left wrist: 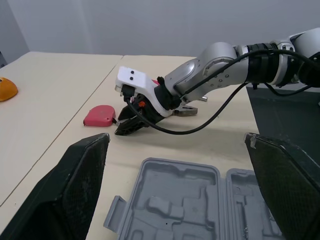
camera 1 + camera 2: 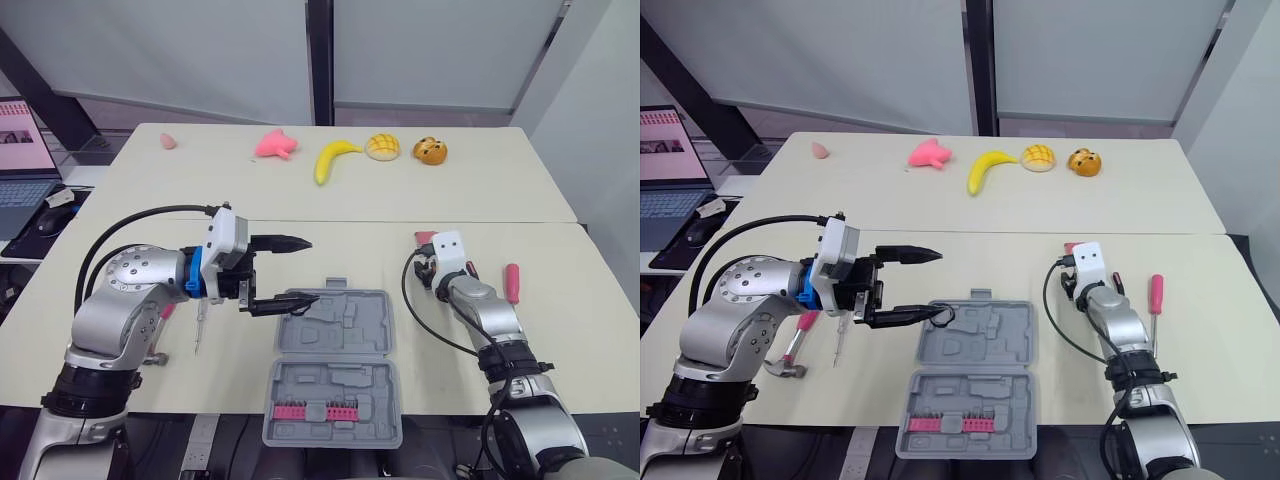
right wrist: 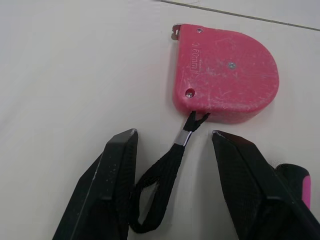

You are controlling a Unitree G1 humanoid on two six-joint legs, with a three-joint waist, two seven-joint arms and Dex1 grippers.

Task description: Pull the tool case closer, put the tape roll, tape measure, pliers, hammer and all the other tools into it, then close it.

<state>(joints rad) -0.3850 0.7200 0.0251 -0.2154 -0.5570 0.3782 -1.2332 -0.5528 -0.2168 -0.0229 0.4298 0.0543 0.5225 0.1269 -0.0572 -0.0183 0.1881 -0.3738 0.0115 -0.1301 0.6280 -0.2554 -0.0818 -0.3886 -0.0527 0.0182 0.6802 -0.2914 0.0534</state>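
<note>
The grey tool case (image 2: 335, 365) lies open on the near table, with a row of pink bits (image 2: 315, 411) in its front half. My left gripper (image 2: 305, 272) hovers open over the case's far left corner, holding nothing. A pink tape measure (image 3: 225, 75) lies flat to the right of the case. My right gripper (image 3: 174, 135) is open just short of it, its fingers on either side of the black strap (image 3: 160, 185). Pliers (image 1: 190, 111) lie beside the right gripper. A red screwdriver (image 2: 512, 282) lies further right. A pink-handled hammer (image 2: 795, 345) and a thin screwdriver (image 2: 200, 325) lie left of the case.
On the far table sit a banana (image 2: 334, 160), two bread rolls (image 2: 383, 147), a pink toy (image 2: 276, 145) and a small pink piece (image 2: 169, 141). A seam (image 2: 400, 222) separates the two tables. A laptop (image 2: 25, 170) stands on a desk to the left.
</note>
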